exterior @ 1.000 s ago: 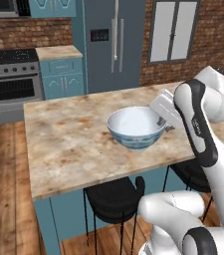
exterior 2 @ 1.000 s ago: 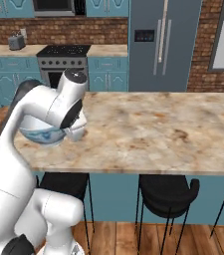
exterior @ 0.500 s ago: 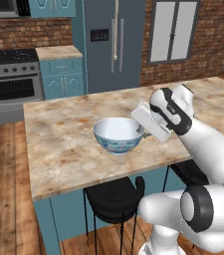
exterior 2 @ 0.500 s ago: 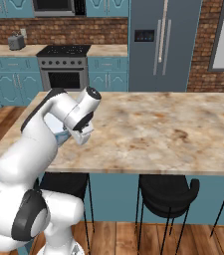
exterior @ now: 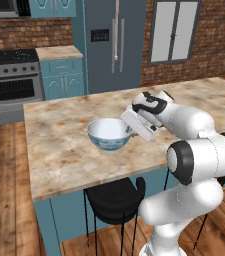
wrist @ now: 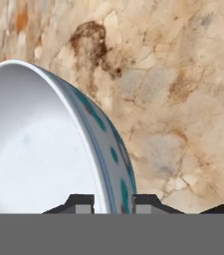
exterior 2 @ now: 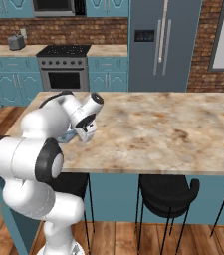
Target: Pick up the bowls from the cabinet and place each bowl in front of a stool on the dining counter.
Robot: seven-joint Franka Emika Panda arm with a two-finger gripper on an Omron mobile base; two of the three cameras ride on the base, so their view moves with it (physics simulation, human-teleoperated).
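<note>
With my gripper (wrist: 113, 203) pinching the bowl (exterior: 109, 134) by its rim, I should lower it level onto the dining counter (exterior: 59, 150) behind the stool (exterior: 115, 199) before letting go.

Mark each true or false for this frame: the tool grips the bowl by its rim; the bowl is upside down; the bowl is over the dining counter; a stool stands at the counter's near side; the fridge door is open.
1. The tool is shut on the rim of the bowl. True.
2. The bowl is upside down. False: its opening faces up.
3. The bowl is over the dining counter. True.
4. A stool stands at the counter's near side. True.
5. The fridge door is open. False: both doors are closed.
</note>
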